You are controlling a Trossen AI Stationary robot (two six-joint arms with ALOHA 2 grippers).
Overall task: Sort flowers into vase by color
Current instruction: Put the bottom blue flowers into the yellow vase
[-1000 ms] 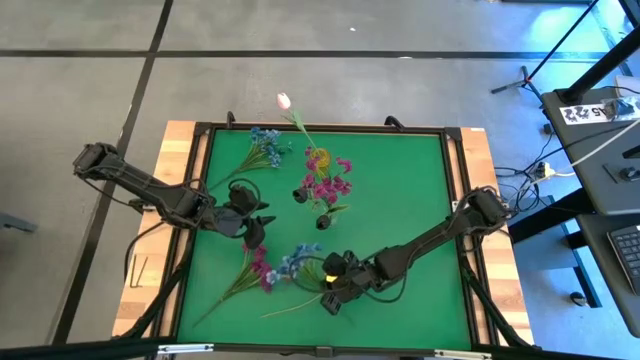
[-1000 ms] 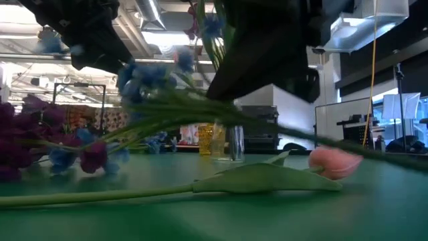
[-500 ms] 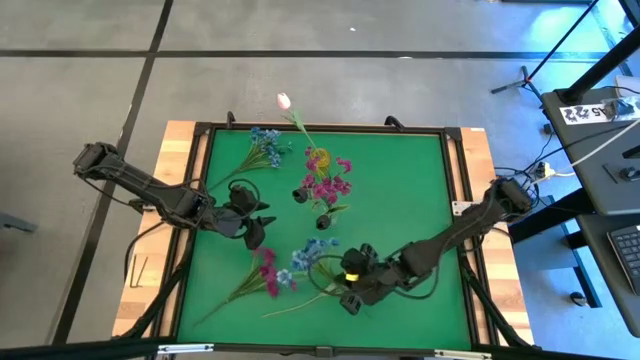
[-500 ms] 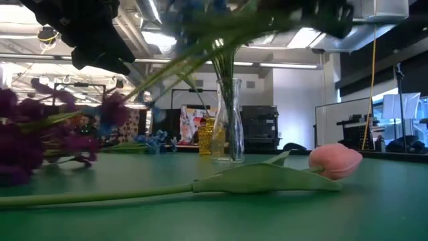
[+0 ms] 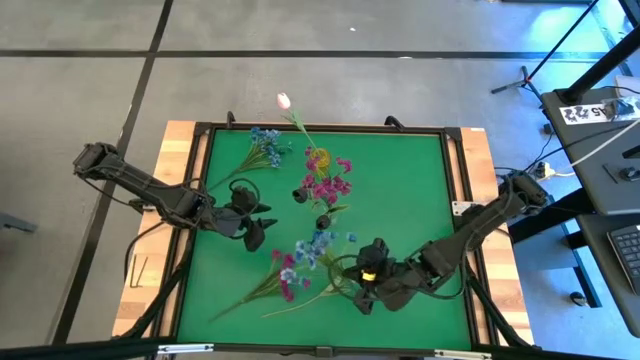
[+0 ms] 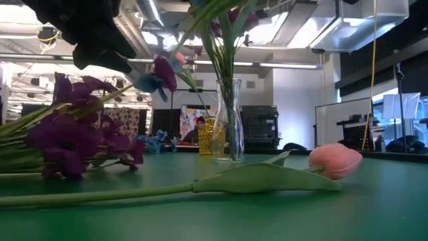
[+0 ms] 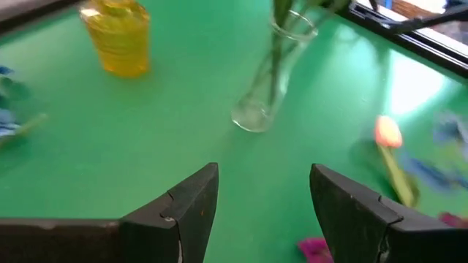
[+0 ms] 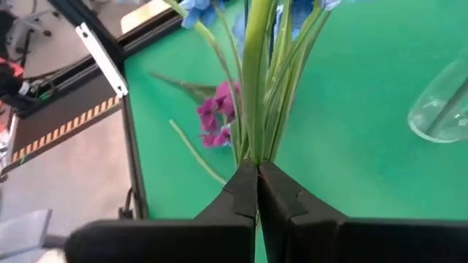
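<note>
two arms are over the green table [image 5: 400, 190]. the right gripper [image 8: 257, 183], near the table's front edge, has its fingers pinched together on the green stems of a blue spray [image 5: 318, 246], held clear of the mat. a magenta spray [image 5: 288, 279] lies just beside it on the mat. the left gripper [image 7: 263, 201] hangs at the table's left side, fingers apart and empty. magenta flowers [image 5: 326, 185] stand in a clear vase [image 7: 272, 77] at mid-table, next to a yellow vase [image 7: 116, 36]. a pink tulip [image 6: 334, 161] lies flat on the table.
</note>
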